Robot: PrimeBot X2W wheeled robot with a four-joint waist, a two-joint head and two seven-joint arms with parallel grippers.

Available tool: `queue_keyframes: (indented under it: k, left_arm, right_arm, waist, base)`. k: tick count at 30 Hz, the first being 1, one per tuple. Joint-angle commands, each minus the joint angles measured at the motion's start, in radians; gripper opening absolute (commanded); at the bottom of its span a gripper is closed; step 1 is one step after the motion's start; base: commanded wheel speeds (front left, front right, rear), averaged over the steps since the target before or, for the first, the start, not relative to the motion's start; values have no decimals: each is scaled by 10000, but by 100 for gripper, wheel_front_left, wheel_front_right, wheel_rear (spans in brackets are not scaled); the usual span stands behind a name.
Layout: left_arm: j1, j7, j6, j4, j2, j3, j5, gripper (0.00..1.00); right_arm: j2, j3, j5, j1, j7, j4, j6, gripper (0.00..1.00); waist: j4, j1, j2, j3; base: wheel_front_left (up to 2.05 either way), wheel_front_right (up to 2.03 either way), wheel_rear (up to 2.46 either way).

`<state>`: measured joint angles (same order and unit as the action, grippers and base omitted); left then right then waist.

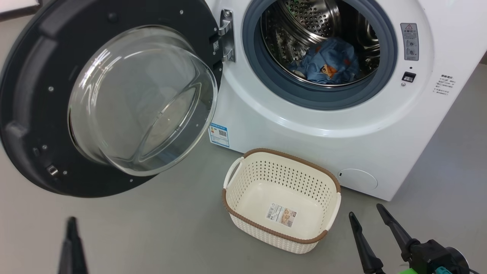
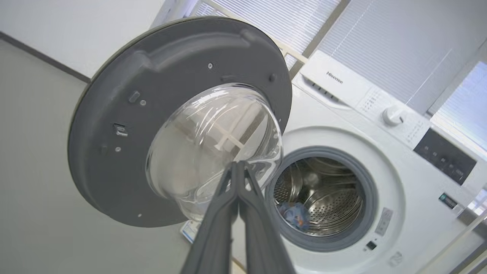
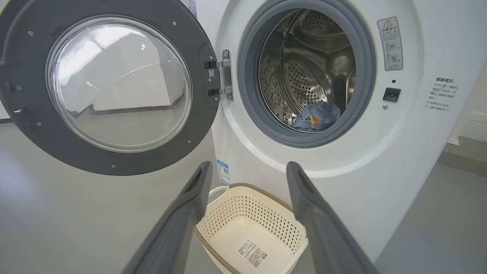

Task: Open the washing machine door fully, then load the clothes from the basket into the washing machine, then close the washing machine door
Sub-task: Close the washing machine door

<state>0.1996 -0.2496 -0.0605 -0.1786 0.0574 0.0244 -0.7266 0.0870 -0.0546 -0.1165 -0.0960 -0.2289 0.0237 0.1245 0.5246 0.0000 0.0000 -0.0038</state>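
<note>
The right pincer [image 1: 364,210] and left pincer [image 1: 71,222] are just long tapered dark-grey fingers [image 3: 323,228]. The right one's chunky black wrist [image 1: 430,255] has green and teal bits.

Counts: 1 washer, 1 door, 1 basket, 2 grippers.
One washing machine [image 1: 304,125] with one washing machine door [image 1: 34,114], one hinge [image 1: 227,36], one dial [image 2: 392,115], one service cap [image 1: 357,179], one blue energy sticker [image 1: 219,134] and one warning label [image 1: 409,42]. One basket [image 1: 274,173] with two side handles and one paper label [image 1: 281,215]. One heap of clothes [image 1: 329,62], garment count unclear. Left gripper [image 2: 237,164] and right gripper [image 3: 248,165], two fingers each.
</note>
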Motion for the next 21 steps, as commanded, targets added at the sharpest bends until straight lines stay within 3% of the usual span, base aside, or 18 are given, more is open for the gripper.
queue_keyframes:
  k: [1,4,9,15,20,21]
  left_arm:
    - [-619,-121,-330,-539,-22,-574,-1984,0]
    - [-948,-60,-579,-1162,-56,-1025,-5229,0]
    - [-1524,290,-673,-1993,163,-2349,-8205,0]
    - [-2538,522,-686,-1870,1321,-4127,-9589,0]
    - [-3737,1031,-222,-1087,2786,-4931,-10187,0]
    - [-3737,1031,-222,-1087,2786,-4931,-10187,0]
  right_arm:
    - [114,-237,50,432,4,-299,62,100]
    - [117,-221,55,407,17,-337,62,100]
    - [156,-166,47,384,50,-437,62,100]
    - [241,-119,64,430,133,-618,62,100]
    - [306,-89,114,452,237,-795,62,100]
    - [306,-89,114,452,237,-795,62,100]
  waist:
    - [0,0,0,17]
    - [3,0,0,33]
    - [18,0,0,154]
    - [50,0,0,423]
    - [73,0,0,635]
    - [73,0,0,635]
  base:
    - [0,0,0]
    - [0,0,0]
    - [0,0,0]
    - [0,0,0]
    - [0,0,0]
    - [0,0,0]
